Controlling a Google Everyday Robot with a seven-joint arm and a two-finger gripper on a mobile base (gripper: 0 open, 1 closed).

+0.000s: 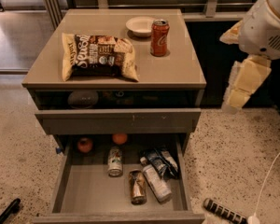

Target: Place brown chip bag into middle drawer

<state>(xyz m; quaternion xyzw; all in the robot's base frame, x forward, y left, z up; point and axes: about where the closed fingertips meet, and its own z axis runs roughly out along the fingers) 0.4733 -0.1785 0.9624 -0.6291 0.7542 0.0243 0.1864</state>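
Fingers [245, 78] of the gripper [232, 102] are hanging, spread wide open; well left of them the brown chip bag [98, 56] is lying on the cabinet top [177, 69], middle drawer [88, 190] gaping lower left.

chip bag [99, 56] on counter [177, 71] front-left, bowl [140, 25] and can [159, 38] back-right, middle drawer [88, 190] below front edge, gripper [238, 94] off right edge
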